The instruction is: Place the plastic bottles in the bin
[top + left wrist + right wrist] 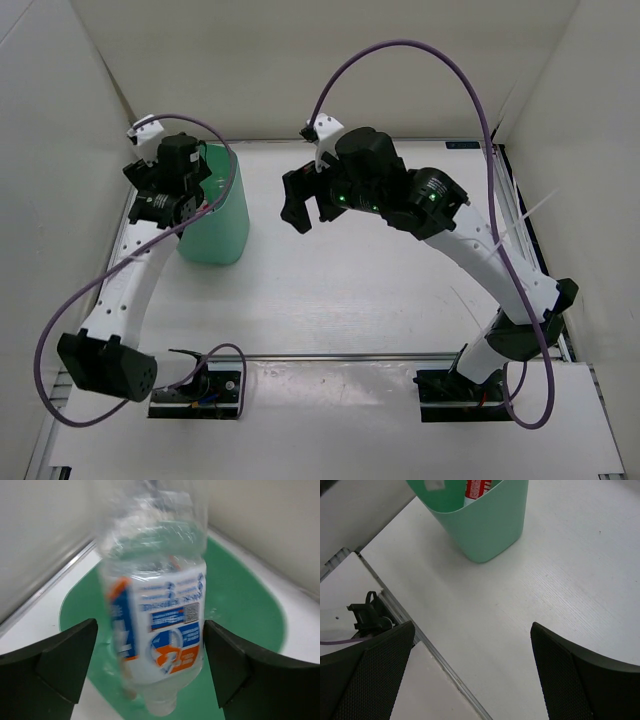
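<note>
White tabletop (350,300) inside plain white walls (300,70), aluminium rail (330,357) along near edge.

The white counter (350,290) has a faint wood grain. The mint-green bin (215,235) stands upright on it, its base flat on the surface. The counter's left edge runs just beside the bin. Well nearer than the bin, a metal rail (330,357) crosses the counter. Two black arm mounts (197,392) sit just past the rail.

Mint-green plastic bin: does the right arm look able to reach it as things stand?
Probably yes. The right gripper, jaws open, has only bare white table between it and the bin; the left gripper over the rim might crowd it.
</note>
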